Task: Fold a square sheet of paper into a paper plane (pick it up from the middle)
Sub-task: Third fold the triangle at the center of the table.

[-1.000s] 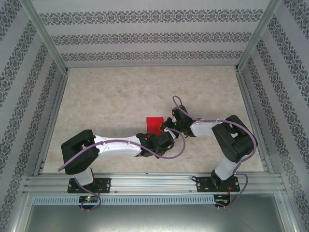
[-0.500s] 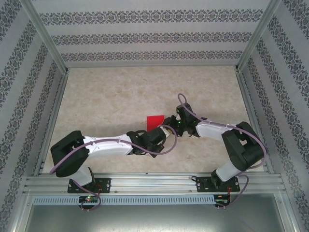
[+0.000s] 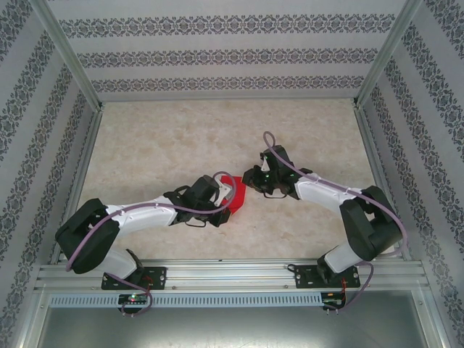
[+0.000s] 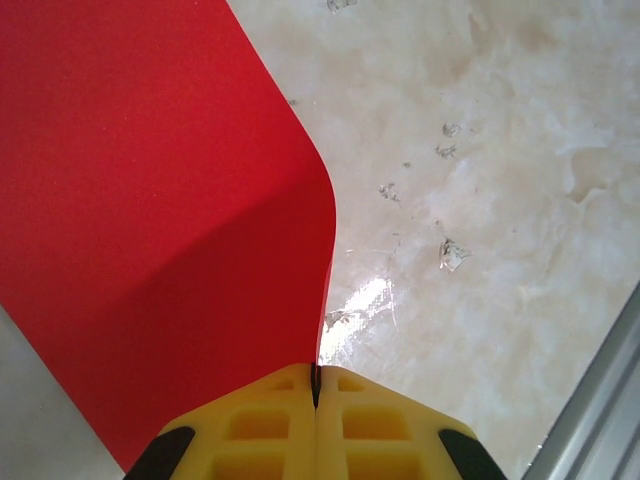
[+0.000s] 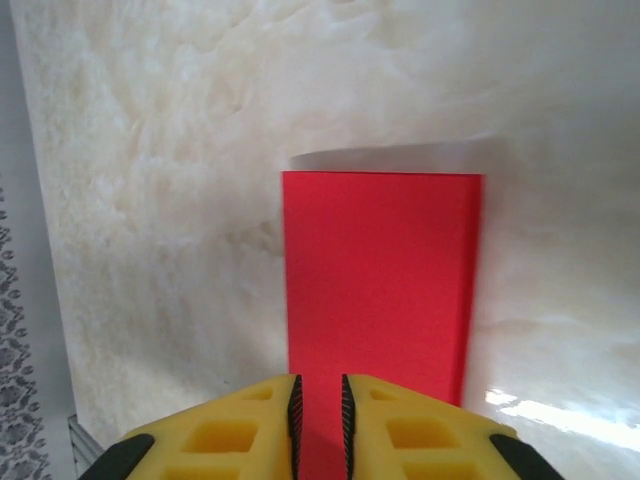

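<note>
The square sheet of paper (image 3: 238, 199) is bright red and lies mid-table, folded to a rectangle in the right wrist view (image 5: 380, 270). My left gripper (image 3: 228, 200) is shut on its edge. In the left wrist view the yellow fingertips (image 4: 316, 380) pinch the sheet (image 4: 150, 200), which curls upward from the table. My right gripper (image 3: 249, 178) hovers just right of the paper. Its jaws (image 5: 320, 395) stand a narrow gap apart with nothing pinched, and the red sheet shows beyond them.
The marble-patterned table (image 3: 159, 145) stretches behind and to both sides of the paper. Patterned walls with metal posts (image 3: 69, 54) enclose it. A metal rail (image 3: 232, 274) runs along the near edge. It passes some way off from the left gripper.
The left arm has drawn back to the left with the paper's edge in its grip, so the sheet now curls up. The right gripper has shifted up and off the paper.
</note>
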